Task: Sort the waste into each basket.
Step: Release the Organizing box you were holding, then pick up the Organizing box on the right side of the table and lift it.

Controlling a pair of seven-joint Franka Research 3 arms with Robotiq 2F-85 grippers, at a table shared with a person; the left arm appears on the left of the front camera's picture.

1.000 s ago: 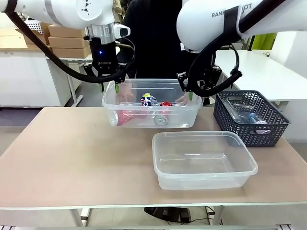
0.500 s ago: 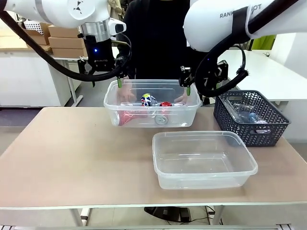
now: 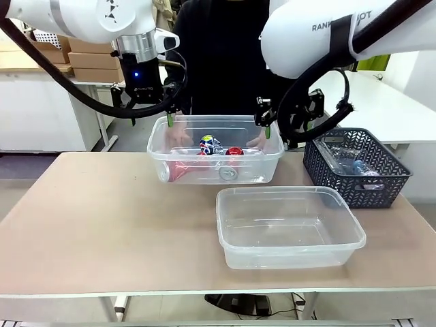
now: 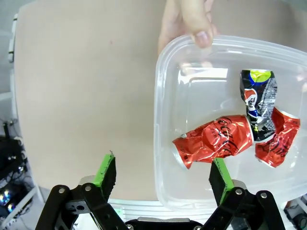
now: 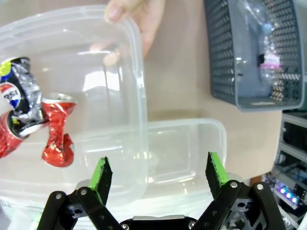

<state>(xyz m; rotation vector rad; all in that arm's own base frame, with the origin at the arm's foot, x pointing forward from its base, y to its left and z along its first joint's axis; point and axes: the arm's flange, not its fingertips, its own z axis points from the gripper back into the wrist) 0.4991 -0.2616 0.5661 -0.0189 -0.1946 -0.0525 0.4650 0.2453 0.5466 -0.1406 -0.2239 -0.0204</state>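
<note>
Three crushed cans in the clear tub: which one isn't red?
The blue-and-silver can with a yellow-green end. It lies between the larger red can and the smaller red can, touching both.

Front view across table [image 3: 102,204], wrist views down onto far tub [image 4: 157,120]
</note>
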